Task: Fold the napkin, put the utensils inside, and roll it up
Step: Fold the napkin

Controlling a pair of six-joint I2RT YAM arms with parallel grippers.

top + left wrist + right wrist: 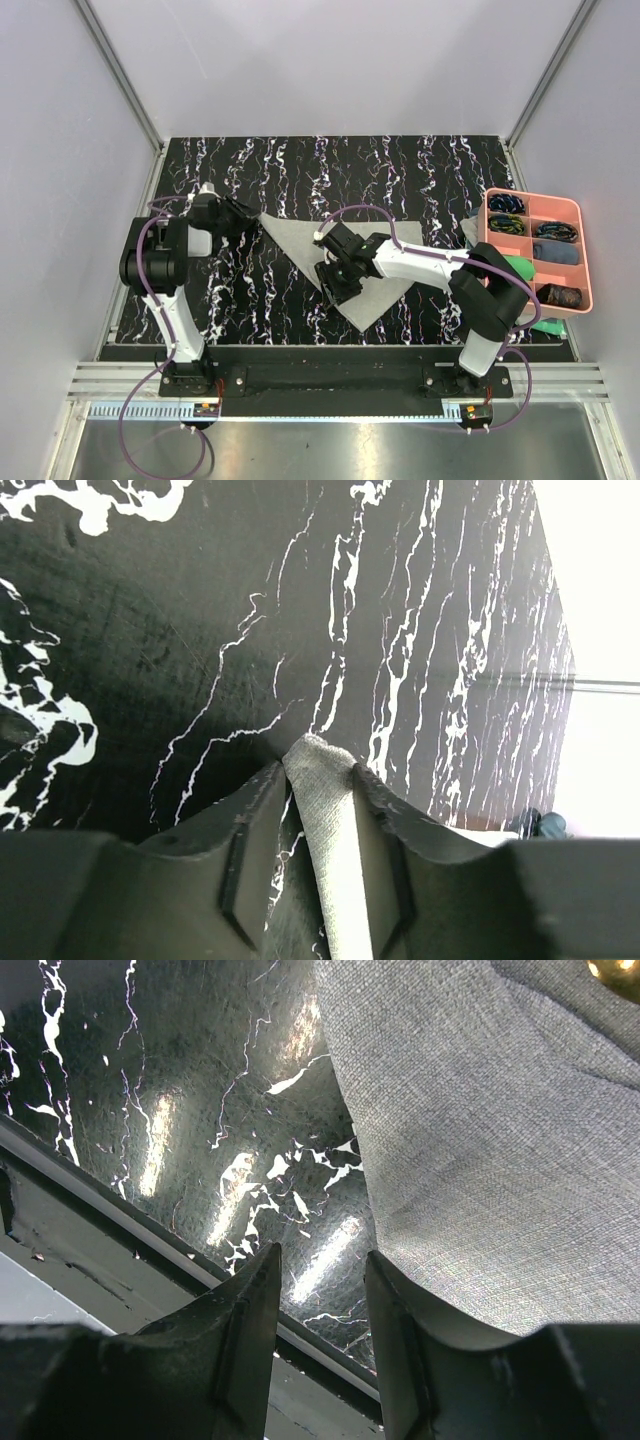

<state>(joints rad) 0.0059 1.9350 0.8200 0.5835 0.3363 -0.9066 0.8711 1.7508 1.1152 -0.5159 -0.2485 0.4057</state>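
Observation:
The light grey-green napkin (295, 240) lies folded into a triangle on the black marbled table. My left gripper (250, 215) is at its far left corner. In the left wrist view the left gripper (315, 765) is closing on that bunched corner of the napkin (325, 810). My right gripper (335, 285) is over the napkin's near left edge. In the right wrist view the right gripper (320, 1260) is open and empty, its right finger above the edge of the napkin (480, 1140). A gold-coloured bit (618, 970) shows at the top corner. It is otherwise hidden.
A pink compartment tray (590, 270) with small coiled items stands at the right. Green and teal folded cloths (520, 268) lie beside it, behind my right arm. The table's near edge rail (120, 1225) runs close under the right gripper.

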